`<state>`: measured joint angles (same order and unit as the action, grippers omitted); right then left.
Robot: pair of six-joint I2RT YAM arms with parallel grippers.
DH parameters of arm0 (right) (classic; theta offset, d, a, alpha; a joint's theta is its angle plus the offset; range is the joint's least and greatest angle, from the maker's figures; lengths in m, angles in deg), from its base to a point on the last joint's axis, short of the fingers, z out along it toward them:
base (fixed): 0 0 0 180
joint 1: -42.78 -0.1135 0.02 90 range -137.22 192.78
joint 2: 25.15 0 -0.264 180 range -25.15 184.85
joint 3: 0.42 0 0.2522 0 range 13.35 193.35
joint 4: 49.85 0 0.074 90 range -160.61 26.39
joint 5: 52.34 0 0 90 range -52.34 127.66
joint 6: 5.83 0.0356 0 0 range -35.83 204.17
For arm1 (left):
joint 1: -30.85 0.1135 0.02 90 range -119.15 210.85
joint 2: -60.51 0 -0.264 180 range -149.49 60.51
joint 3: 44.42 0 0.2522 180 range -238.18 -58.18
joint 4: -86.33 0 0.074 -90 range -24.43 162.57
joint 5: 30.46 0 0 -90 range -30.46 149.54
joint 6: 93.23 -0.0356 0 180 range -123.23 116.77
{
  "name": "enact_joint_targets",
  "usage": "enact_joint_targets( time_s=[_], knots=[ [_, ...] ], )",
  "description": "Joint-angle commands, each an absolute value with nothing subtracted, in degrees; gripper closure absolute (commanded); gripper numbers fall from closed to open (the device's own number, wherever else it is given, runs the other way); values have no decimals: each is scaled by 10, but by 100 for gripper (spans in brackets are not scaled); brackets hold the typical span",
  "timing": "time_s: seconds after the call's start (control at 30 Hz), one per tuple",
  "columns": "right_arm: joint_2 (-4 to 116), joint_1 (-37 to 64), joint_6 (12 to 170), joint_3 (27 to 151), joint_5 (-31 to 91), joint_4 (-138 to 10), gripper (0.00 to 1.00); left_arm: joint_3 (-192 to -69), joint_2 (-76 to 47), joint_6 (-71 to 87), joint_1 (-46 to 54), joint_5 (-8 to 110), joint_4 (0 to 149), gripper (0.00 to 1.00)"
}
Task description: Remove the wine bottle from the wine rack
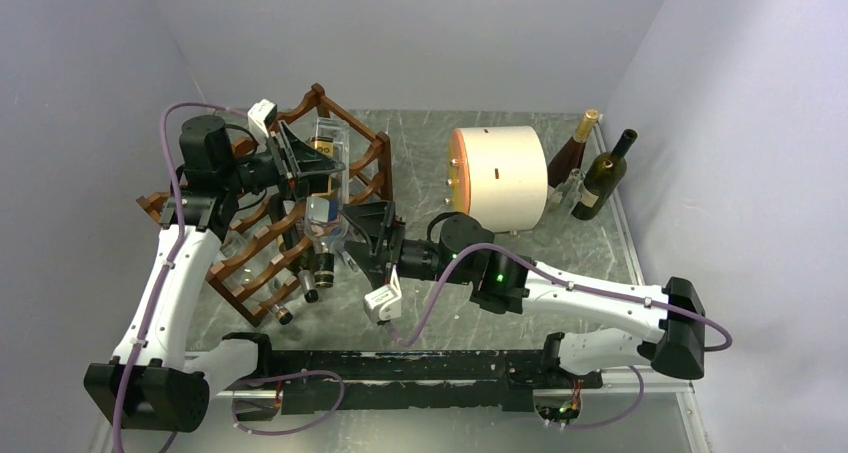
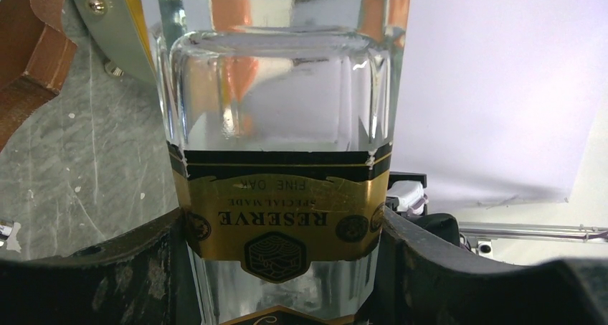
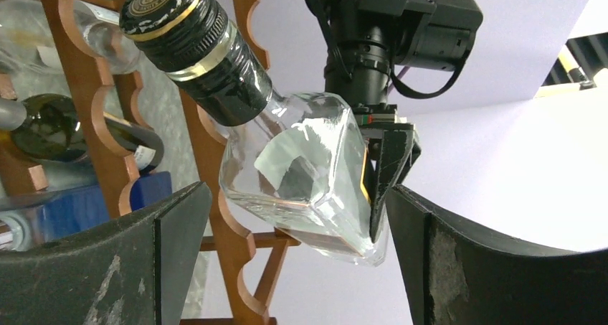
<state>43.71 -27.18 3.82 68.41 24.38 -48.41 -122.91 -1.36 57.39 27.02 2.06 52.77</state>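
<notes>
- Wine bottle (image 1: 322,218): a clear, square-shouldered glass bottle with a black, gold-banded cap (image 3: 185,34). It was held in the air above the right side of the wine rack (image 1: 255,258), cap towards the near table edge. In the right wrist view its body overlapped a scalloped rail (image 3: 233,217).
- Left gripper (image 1: 312,158): clamped on the bottle's labelled lower body. The fingers (image 2: 143,267) pressed both sides of the gold "RESERVE" label (image 2: 276,221).
- Right gripper (image 1: 360,235): jaws wide apart near the bottle's shoulder. Its fingers (image 3: 172,239) pointed at the glass, still short of it, with no contact visible.
- Wine rack: reddish-brown, several tiers, standing askew on the grey table (image 1: 600,243). It held further bottles, among them a dark green one (image 3: 64,131).
- Cream drum (image 1: 500,178): lying on its side right of the rack, apart from it.
- Far right corner: a brown bottle with gold foil (image 1: 572,151) and a dark green bottle (image 1: 603,176), close together.
</notes>
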Motion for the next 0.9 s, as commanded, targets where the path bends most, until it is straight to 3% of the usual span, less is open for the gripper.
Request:
enact_joint_targets(
  time_s=[0.0, 0.67, 0.77, 0.87],
  knots=[
    [443, -279, 10, 704, 243, -459, 3, -1252, -7, 580, 273, -9, 553, 93],
    [545, -319, -63, 778, 240, -482, 19, -1246, -4, 585, 273, -7, 550, 93],
    [544, -320, -58, 772, 235, -464, 26, -1246, -2, 579, 273, -4, 545, 89],
    [544, -321, -50, 768, 228, -447, 42, -1252, -3, 569, 273, 4, 530, 86]
  ],
)
